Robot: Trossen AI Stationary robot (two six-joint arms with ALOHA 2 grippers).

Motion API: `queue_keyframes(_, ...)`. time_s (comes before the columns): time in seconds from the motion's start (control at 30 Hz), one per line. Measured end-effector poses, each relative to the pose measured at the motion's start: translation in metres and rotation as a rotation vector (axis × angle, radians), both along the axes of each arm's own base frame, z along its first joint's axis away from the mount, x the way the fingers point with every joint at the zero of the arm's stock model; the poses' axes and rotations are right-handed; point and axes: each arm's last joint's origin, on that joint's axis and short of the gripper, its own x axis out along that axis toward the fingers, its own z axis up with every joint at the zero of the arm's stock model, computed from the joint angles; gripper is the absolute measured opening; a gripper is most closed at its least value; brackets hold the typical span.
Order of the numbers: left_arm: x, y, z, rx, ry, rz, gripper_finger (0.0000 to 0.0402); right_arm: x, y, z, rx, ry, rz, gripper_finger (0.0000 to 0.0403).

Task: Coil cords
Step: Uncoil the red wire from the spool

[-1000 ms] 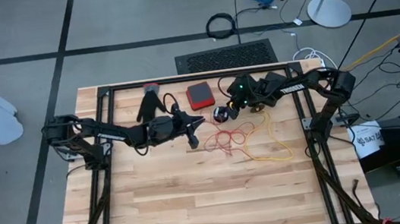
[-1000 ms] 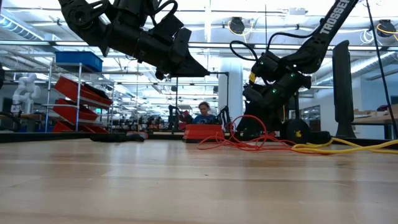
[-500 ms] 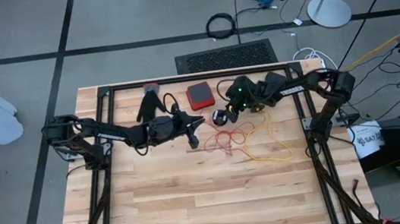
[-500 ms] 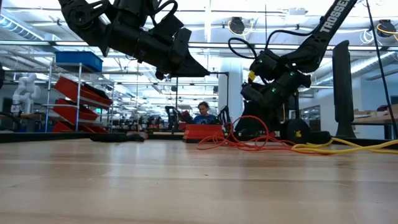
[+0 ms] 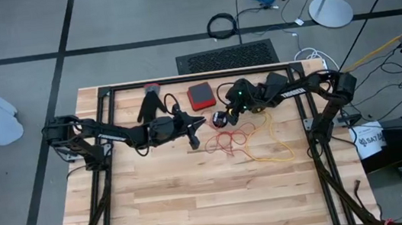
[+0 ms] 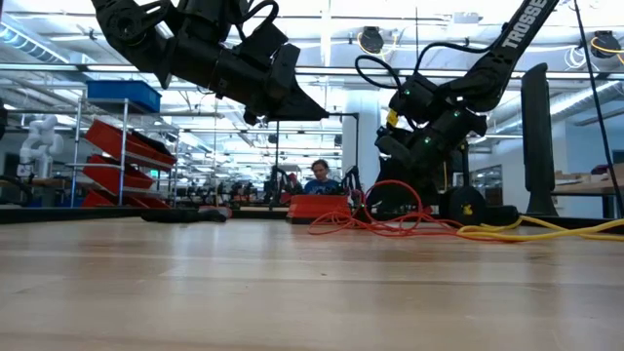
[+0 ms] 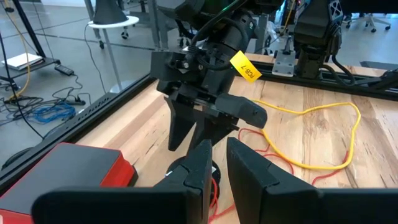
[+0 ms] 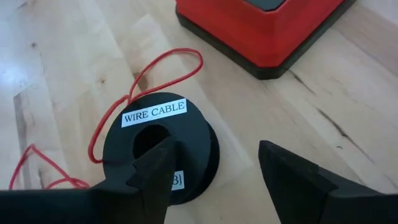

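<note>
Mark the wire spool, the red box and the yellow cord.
Spool (image 8: 163, 144): right wrist view, on its black top flange.
Red box (image 5: 200, 95): high view, middle of its top.
Yellow cord (image 7: 352, 138): left wrist view, on its far bend.

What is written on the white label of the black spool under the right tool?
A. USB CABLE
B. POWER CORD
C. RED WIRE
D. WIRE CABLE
D: in the right wrist view the white label on the black spool reads WIRE CABLE, with the open right tool above it.
</note>
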Motion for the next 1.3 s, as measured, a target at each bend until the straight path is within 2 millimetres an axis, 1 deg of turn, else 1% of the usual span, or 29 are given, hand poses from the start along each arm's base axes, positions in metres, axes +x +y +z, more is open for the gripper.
queue_keyframes(0.47, 0.0, 0.0001, 0.0, 0.0, 0.0, 0.001, 0.0057, 0.0029, -0.0014, 0.0034, -0.004, -0.049, -0.01, 0.0222)
queue_keyframes(0.7, 0.0, 0.0001, 0.0, 0.0, 0.0, 0.0, 0.0057, 0.0008, 0.0017, 0.0, 0.025, -0.007, -0.004, 0.0222)
queue_keyframes(1.0, 0.0, 0.0, 0.0, 0.0, 0.0, 0.0, 0.0057, 0.0023, 0.0045, 0.0001, -0.001, 0.001, 0.007, 0.0221)
queue_keyframes(1.3, 0.0, 0.0, 0.0, 0.0, 0.0, 0.0, 0.0057, 0.0026, 0.005, 0.0, -0.006, 0.004, 0.012, 0.0183)
